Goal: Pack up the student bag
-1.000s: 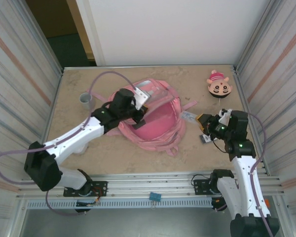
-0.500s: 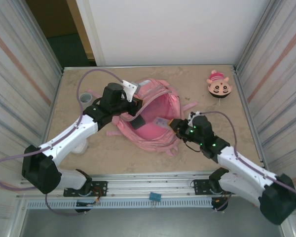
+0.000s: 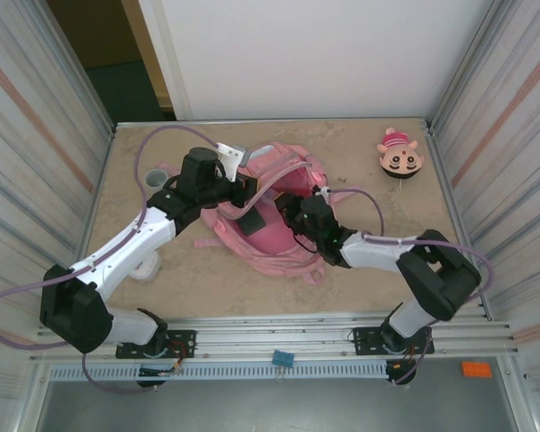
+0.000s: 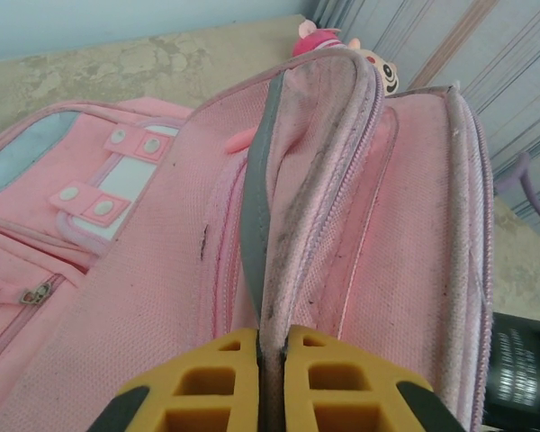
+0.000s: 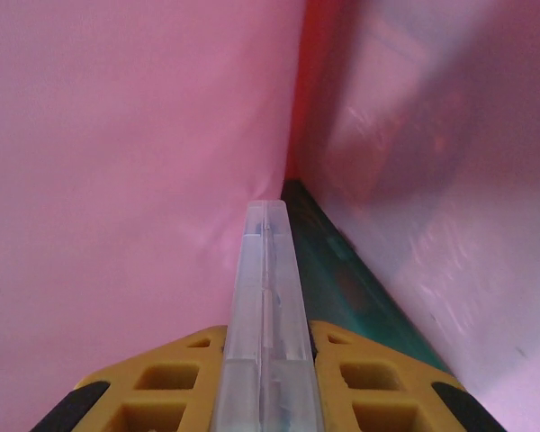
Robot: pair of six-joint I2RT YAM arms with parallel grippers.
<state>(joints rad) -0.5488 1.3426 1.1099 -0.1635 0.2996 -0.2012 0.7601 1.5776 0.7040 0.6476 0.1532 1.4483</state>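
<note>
Left arm (image 3: 139, 241) and right arm (image 3: 382, 250) are showing white links with black joints. Lilac cables (image 3: 184, 127) are looping off both. Left hand (image 4: 272, 355) and right hand (image 5: 265, 355) are showing yellow cut-out fingers (image 4: 207, 387), black at outer edges.

There are one large pink fabric backpack (image 3: 292, 256), one small round pink-and-tan plush toy (image 3: 400, 157), one grey cup (image 3: 154, 179), one clear plastic case (image 5: 265, 270), and two tools: left tool (image 4: 272, 337), right tool (image 5: 267, 340).
</note>
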